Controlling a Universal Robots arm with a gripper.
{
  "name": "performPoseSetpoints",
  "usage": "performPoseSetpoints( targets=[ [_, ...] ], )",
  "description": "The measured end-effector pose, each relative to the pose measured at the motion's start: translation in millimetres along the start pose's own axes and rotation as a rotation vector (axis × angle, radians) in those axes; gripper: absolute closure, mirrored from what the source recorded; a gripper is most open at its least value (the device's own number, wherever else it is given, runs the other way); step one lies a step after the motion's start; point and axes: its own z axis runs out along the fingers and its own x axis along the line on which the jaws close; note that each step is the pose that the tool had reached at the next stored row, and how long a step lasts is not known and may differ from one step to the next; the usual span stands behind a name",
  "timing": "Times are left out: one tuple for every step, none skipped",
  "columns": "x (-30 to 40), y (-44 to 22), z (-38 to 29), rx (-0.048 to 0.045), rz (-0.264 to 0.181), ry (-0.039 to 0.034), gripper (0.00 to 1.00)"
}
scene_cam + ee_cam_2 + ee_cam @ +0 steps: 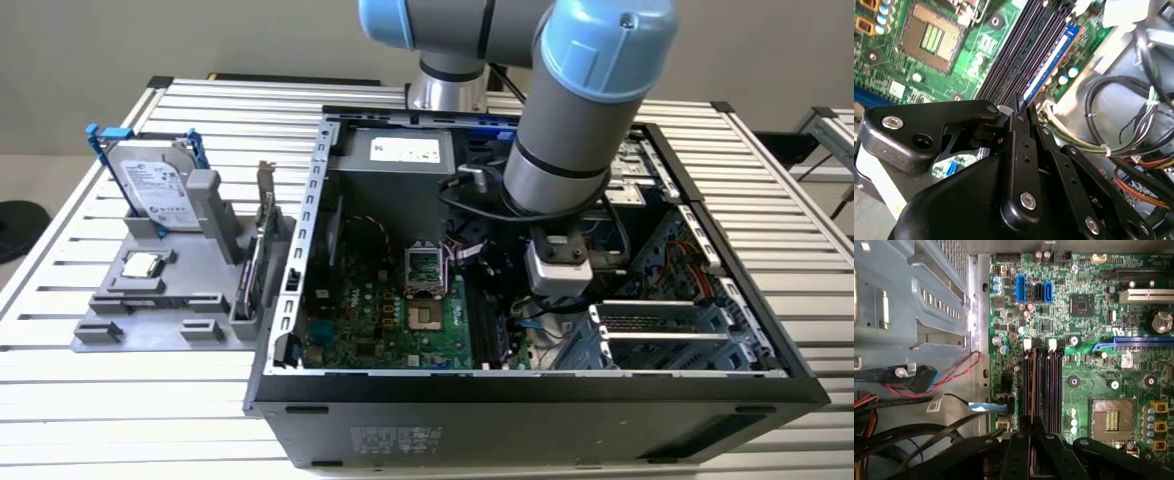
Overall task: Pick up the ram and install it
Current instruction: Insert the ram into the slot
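The ram (1054, 62) stands on edge in the outermost of the black memory slots (1019, 55) on the green motherboard (979, 65), seen as a blue strip in the second wrist view and as a thin edge (1033, 385) in the first wrist view. The claw (1023, 112) has its black fingers (1019, 107) pinched close together over the near end of the stick; whether they actually grip it I cannot tell. Beside the slots sits the bare processor socket (1111, 417).

All of this lies inside the open computer case (747, 385), which rests on the slatted metal table (107, 400). The arm (581, 120) reaches steeply down into the case's middle, wrist pointing at the board. Near the table's edge at the exterior view's left, a grey fixture (147, 320) holds a hard drive (154, 185) in a blue bracket and a small square processor chip (140, 265).
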Motion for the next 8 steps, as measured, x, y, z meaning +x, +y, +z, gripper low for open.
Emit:
performPoseSetpoints(
  targets=[
    [0.0, 0.0, -0.1, -0.0017, 0.0, -0.0001, 1.0],
    [-0.1, -0.1, -0.1, -0.0018, 0.0, -0.0001, 1.0],
    [-0.1, -0.2, -0.1, -0.0019, 0.0, 0.0, 1.0],
    [-0.1, -0.5, -0.1, -0.0019, 0.0, 0.0, 1.0],
    [-0.2, -1.1, -0.2, -0.0019, 0.0, 0.0, 1.0],
    [-0.2, -2.0, -0.1, -0.0018, 0.0, 0.0, 1.0],
    [-0.3, -3.2, -0.2, -0.0017, 0.0, 0.0001, 1.0],
    [-0.3, -4.1, -0.2, -0.0017, 0.0, 0.0, 1.0]
  ],
)
